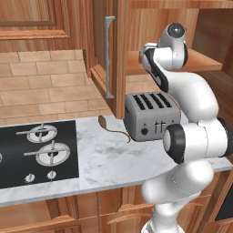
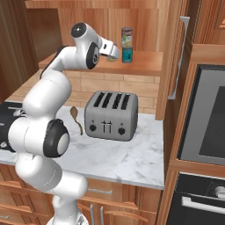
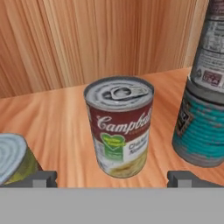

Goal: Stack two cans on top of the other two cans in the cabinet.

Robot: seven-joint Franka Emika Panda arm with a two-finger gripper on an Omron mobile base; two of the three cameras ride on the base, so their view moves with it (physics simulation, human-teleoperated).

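kitchen | hob (image 1: 38,152) | toaster (image 2: 111,115) | oven (image 2: 206,118) | wooden cabinets

The arm (image 1: 191,132) is glossy white, built of rounded, bulbous segments joined by dark grey collars, with round grey caps on its joints. Two small dark square fingertips (image 3: 41,178) end it.

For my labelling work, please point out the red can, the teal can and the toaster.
red can (image 3: 120,127), hand view, on its label.
teal can (image 3: 202,131), hand view, on its teal side.
toaster (image 2: 112,118), right base view, on its front face.
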